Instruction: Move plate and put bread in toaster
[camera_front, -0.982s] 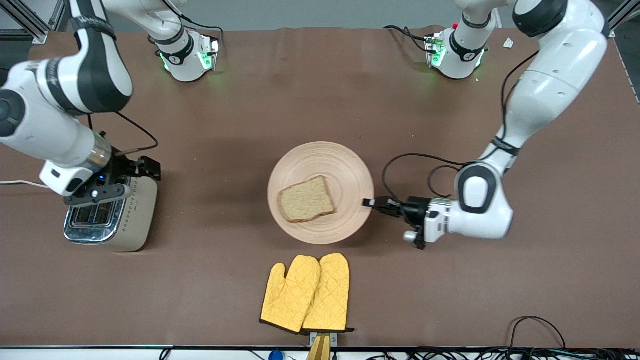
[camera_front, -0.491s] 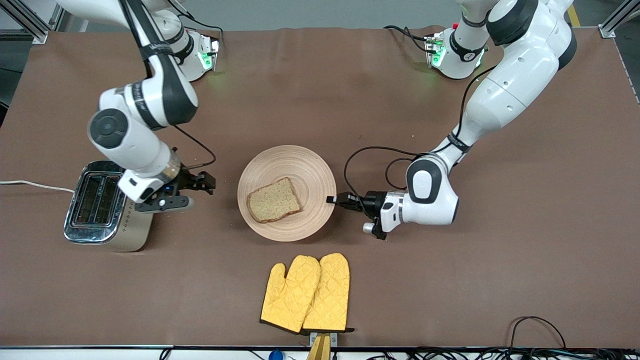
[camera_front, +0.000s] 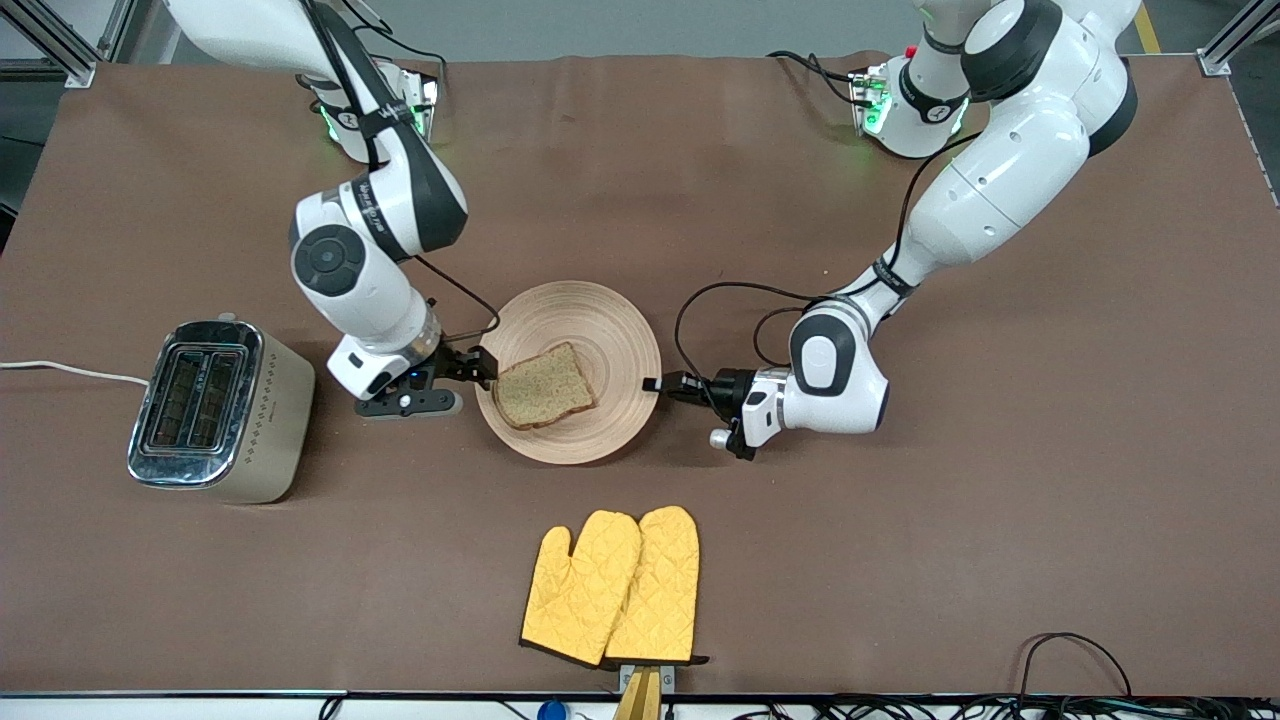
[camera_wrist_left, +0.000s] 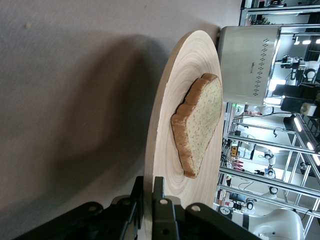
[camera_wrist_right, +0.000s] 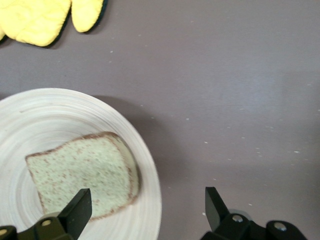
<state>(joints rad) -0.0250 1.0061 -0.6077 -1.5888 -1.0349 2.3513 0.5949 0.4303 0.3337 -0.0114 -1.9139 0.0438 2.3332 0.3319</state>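
Note:
The tan wooden plate (camera_front: 600, 330) is at mid-table with the brown speckled bread (camera_front: 543, 386) lying on it. My left gripper (camera_front: 652, 384) is shut on the plate's rim at the edge toward the left arm's end; the left wrist view shows the gripper (camera_wrist_left: 148, 192) clamped on the plate (camera_wrist_left: 195, 60), with the bread (camera_wrist_left: 200, 125) and toaster (camera_wrist_left: 247, 65) past it. My right gripper (camera_front: 486, 368) is open and empty over the plate's rim beside the bread. In the right wrist view the right gripper (camera_wrist_right: 146, 205) straddles the plate's (camera_wrist_right: 50, 110) edge and a corner of the bread (camera_wrist_right: 85, 170). The cream toaster (camera_front: 215, 410) stands toward the right arm's end.
Two yellow oven mitts (camera_front: 612, 588) lie nearer the front camera than the plate and show in the right wrist view (camera_wrist_right: 40, 17). The toaster's white cord (camera_front: 60, 372) runs off the table's end. Black cables (camera_front: 730, 300) trail from the left wrist.
The left gripper has drawn the plate with the bread toward the right arm's end. The right gripper has left the toaster top and come to the plate's rim beside the bread.

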